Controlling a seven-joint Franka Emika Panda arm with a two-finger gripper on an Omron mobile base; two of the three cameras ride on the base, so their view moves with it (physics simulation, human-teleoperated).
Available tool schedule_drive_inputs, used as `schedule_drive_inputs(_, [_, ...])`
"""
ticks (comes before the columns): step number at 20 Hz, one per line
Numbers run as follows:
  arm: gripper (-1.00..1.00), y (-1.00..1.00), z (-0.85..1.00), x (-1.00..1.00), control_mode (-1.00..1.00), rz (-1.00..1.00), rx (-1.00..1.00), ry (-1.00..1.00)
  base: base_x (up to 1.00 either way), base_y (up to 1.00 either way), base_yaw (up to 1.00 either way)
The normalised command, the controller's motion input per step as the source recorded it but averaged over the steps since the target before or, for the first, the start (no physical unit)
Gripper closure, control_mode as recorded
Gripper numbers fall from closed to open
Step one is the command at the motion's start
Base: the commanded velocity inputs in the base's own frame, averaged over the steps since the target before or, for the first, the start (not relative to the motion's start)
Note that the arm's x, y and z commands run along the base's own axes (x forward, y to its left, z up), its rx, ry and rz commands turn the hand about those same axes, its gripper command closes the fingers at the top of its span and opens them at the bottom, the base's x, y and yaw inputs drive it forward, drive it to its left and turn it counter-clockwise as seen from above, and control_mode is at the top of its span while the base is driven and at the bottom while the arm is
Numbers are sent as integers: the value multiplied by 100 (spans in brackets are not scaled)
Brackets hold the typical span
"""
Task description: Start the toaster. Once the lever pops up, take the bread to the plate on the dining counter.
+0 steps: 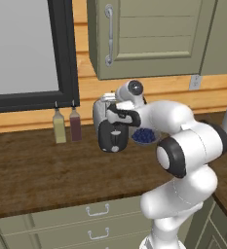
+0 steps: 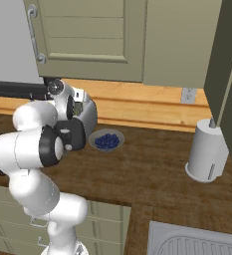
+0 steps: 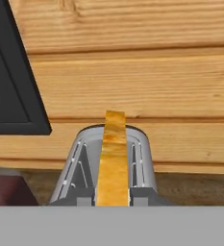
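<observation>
Jaws hold the bread (image 3: pixel 113 161), by the silver toaster.

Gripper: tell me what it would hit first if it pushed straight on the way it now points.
Most likely the toaster, seen behind the bread held between the fingers, dead centre in the hand view. Behind it comes the wooden wall. Depth is hard to judge here.

Home kitchen, wooden worktop (image 1: pixel 32 170) with drawers (image 1: pixel 61 219), wall cabinets (image 1: pixel 149 34), toaster (image 3: pixel 108 166), sink (image 2: pixel 197 244)
</observation>
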Motion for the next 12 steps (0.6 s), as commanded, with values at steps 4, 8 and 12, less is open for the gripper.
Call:
schedule_drive_inputs(4, [100, -11, 5, -36, -100, 0, 4, -1, 0, 0, 0])
schedule_drive_inputs(8, [100, -9, 0, -64, -100, 0, 5, 0, 0, 0, 0])
schedule_drive_inputs(12, [100, -22, 34, -64, -100, -1, 3, -1, 0, 0, 0])
